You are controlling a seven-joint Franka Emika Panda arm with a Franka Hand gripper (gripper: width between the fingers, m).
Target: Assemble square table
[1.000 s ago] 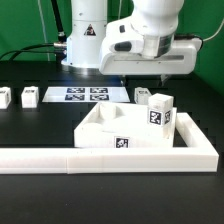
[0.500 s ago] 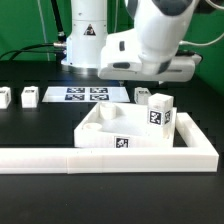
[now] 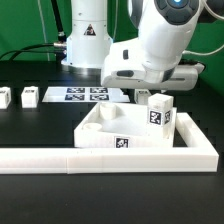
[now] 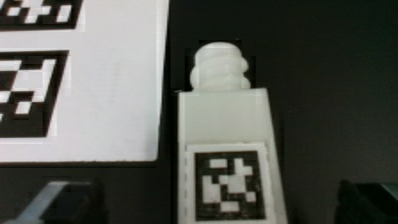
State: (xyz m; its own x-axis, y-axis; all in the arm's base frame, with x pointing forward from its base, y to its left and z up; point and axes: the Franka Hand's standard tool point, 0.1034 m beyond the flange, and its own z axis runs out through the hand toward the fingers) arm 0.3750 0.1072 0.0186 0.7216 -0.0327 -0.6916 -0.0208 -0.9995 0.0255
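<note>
Hand (image 4: 210, 203) wide open, gripping nothing, poised over a white leg block (image 4: 222, 110) lying flat on the black tabletop (image 4: 338, 85) just beside the marker board (image 4: 116, 90).

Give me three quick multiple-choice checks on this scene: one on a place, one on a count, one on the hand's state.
1. Where does the leg under the wrist camera lie?
A. Flat on the black table, beside the marker board
B. Lifted in the air
C. Standing on top of the marker board

2. How many small leg blocks stand at the exterior view's far left?
A. One
B. Two
C. Four

3. What state is the hand in?
A. Shut on the leg
B. Open, holding nothing
C. Shut and empty

Answers:
1 A: the wrist view shows the leg lying on the dark surface alongside the board's edge.
2 B: two separate white blocks show there.
3 B: the jaws stand wide on either side of the leg, clear of it.
</note>
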